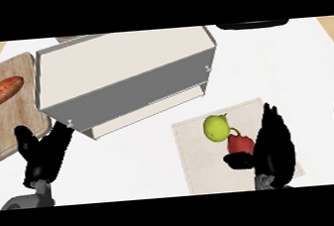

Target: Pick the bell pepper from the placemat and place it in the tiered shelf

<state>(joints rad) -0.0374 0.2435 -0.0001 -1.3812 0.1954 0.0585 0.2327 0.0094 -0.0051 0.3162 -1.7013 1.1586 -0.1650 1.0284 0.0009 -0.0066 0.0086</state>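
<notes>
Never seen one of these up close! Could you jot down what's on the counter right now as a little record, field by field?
placemat: beige, lower middle
on the placemat: yellow-green fruit; red bell pepper
right hand: at the pepper, thumb below it
left hand: open, fingers up, lower left
tiered shelf: grey and white, upper middle
cutting board: wooden, far left
on the board: sweet potato

— Colours on the table (283, 61)?
— White top. The tiered shelf (127, 78) is pale cream above, grey along its front. The placemat (200, 167) is beige, faintly mottled.
— And the produce?
— A red bell pepper (239, 143), a yellow-green fruit (216, 127) beside it, an orange sweet potato (2, 92) on a brown wood-grain cutting board (3, 133).
— The hands?
— Both black: left hand (45, 152), right hand (274, 144).
</notes>
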